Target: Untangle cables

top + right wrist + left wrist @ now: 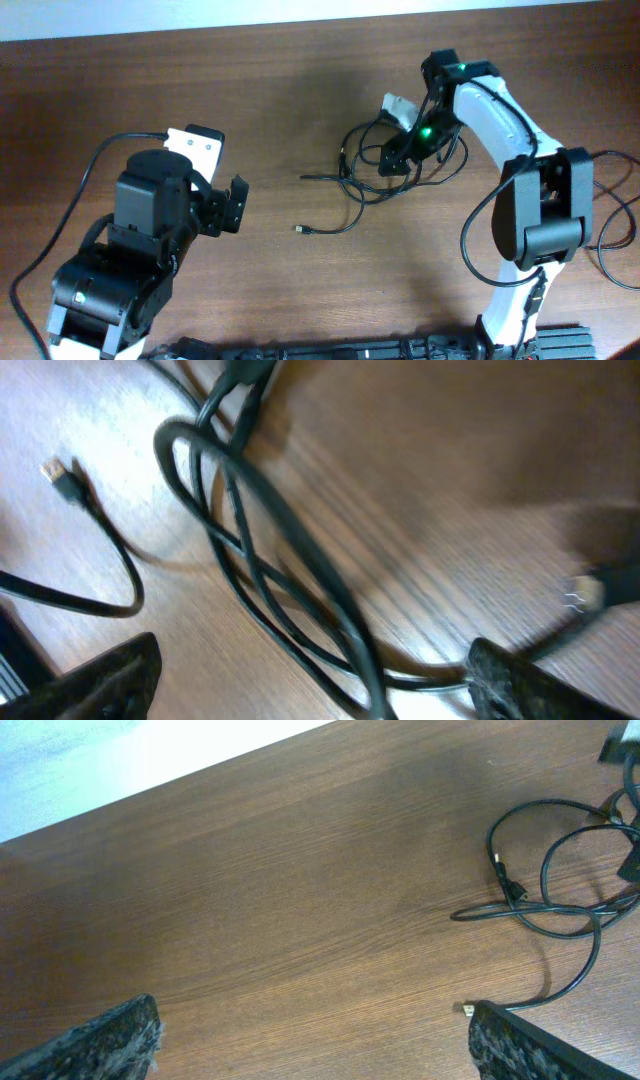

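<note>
The cables (385, 170) lie as a loose black tangle of loops on the wooden table, right of centre. One strand trails left and ends in a small plug (298, 229). My right gripper (405, 150) hovers low over the tangle. In the right wrist view it (315, 695) stands open, with several strands of the cables (260, 530) running across the gap between the jaws, unclamped. A plug (62, 478) lies at that view's upper left. My left gripper (235, 205) is open and empty, well left of the tangle. The left wrist view shows the cables (560, 890) at its right edge.
The small white piece at the tangle's far side is part of the right arm (500, 110). The arms' own black wires loop at the left (90, 170) and beside the right arm. The table's far edge (300, 25) runs along the top.
</note>
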Controlling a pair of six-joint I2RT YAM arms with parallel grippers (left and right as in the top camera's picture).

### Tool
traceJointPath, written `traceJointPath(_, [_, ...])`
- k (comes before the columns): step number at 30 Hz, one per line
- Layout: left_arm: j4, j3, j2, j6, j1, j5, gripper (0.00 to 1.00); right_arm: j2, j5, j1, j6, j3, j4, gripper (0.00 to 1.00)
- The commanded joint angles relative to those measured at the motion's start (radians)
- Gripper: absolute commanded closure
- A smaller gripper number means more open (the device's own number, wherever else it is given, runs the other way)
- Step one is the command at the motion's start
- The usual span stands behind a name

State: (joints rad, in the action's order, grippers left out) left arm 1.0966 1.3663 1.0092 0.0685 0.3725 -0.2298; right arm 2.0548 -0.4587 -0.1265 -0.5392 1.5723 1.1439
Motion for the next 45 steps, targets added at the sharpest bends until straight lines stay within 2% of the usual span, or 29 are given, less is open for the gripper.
traceJointPath(1, [-0.002,0.011,-0.002,0.015,-0.002,-0.011,0.01,0.013,-0.044,-0.04,-0.011,-0.055,-0.016,0.37])
traceJointPath(2, [-0.002,0.011,-0.002,0.016,-0.002,-0.011,0.01,0.013,-0.047,-0.053,-0.011,-0.06,-0.022,0.75])
traceJointPath(3, [-0.002,0.011,-0.002,0.016,-0.002,-0.011,0.01,0.012,-0.046,-0.059,-0.002,-0.058,-0.018,0.96])
traceJointPath(5, [-0.002,0.011,-0.002,0.016,-0.002,-0.011,0.01,0.01,-0.045,-0.055,-0.003,-0.001,0.069,0.96])
traceJointPath(7, [-0.002,0.011,-0.002,0.016,-0.002,-0.011,0.01,0.01,-0.015,-0.056,-0.003,0.18,0.229,0.96])
traceJointPath(11, [-0.002,0.011,-0.002,0.016,-0.002,-0.011,0.01,0.01,0.048,-0.057,0.032,0.83,0.502,0.96])
traceJointPath(13, [-0.002,0.011,-0.002,0.016,-0.002,-0.011,0.01,0.009,0.047,-0.058,0.088,1.151,0.512,0.96])
traceJointPath(14, [-0.002,0.011,-0.002,0.016,-0.002,-0.011,0.01,0.008,0.044,-0.058,0.122,1.387,0.501,0.96])
traceJointPath(16, [-0.002,0.011,-0.002,0.015,-0.002,-0.011,0.01,-0.005,0.044,-0.058,0.184,1.567,0.438,0.96])
traceJointPath(19, [-0.002,0.011,-0.002,0.016,-0.002,-0.011,0.01,-0.078,0.044,-0.058,0.349,1.567,0.259,0.96])
traceJointPath(23, [-0.002,0.011,-0.002,0.016,-0.002,-0.011,0.01,-0.08,0.055,-0.056,0.403,1.567,0.153,0.96])
traceJointPath(25, [-0.002,0.011,-0.002,0.016,-0.002,-0.011,0.01,-0.079,0.089,-0.056,0.428,1.566,0.22,0.96])
traceJointPath(28, [-0.002,0.011,-0.002,0.016,-0.002,-0.011,0.01,-0.076,0.382,-0.056,0.474,1.554,0.507,0.96])
traceJointPath(29, [-0.002,0.011,-0.002,0.016,-0.002,-0.011,0.01,-0.072,0.427,-0.056,0.475,1.55,0.555,0.96])
traceJointPath(30, [-0.002,0.011,-0.002,0.016,-0.002,-0.011,0.01,-0.074,0.471,-0.057,0.549,1.502,0.555,0.96])
traceJointPath(31, [-0.002,0.011,-0.002,0.016,-0.002,-0.011,0.01,-0.071,0.475,-0.056,0.552,1.433,0.555,0.96])
traceJointPath(34, [-0.002,0.011,-0.002,0.016,-0.002,-0.011,0.01,-0.071,0.465,-0.057,0.605,1.202,0.555,0.96])
traceJointPath(35, [-0.002,0.011,-0.002,0.016,-0.002,-0.011,0.01,-0.071,0.43,-0.058,0.608,1.152,0.555,0.96])
traceJointPath(36, [-0.002,0.011,-0.002,0.016,-0.002,-0.011,0.01,-0.071,0.304,-0.058,0.607,1.098,0.555,0.96])
traceJointPath(40, [-0.002,0.011,-0.002,0.016,-0.002,-0.011,0.01,-0.071,0.145,-0.063,0.607,1.085,0.555,0.96])
traceJointPath(45, [-0.002,0.011,-0.002,0.016,-0.002,-0.011,0.01,-0.072,0.149,-0.198,0.596,1.085,0.555,0.96])
